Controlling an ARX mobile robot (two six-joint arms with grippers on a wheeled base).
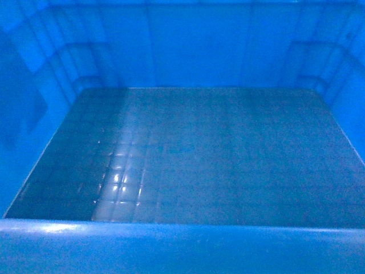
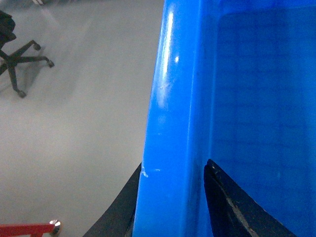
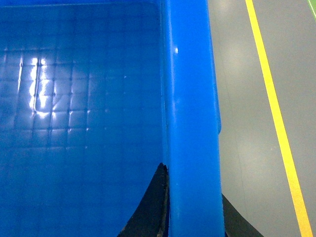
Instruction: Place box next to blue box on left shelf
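Note:
The box (image 1: 217,154) fills the whole head view: bright blue, open-topped, with a grid-patterned floor and nothing inside. My left gripper (image 2: 175,165) is shut on the box's left rim (image 2: 173,98), one black finger outside the wall and one inside. On the opposite side, my right gripper (image 3: 192,180) is shut on the right rim (image 3: 190,74) in the same way. Grey floor shows under the box in both wrist views, so it hangs in the air between the two grippers. The left shelf and the other blue box are out of view.
A black office chair base (image 2: 17,61) stands on the grey floor far to the left. A red frame piece with a metal end (image 2: 24,229) shows at the lower left. On the right a yellow floor line (image 3: 274,108) runs along the box.

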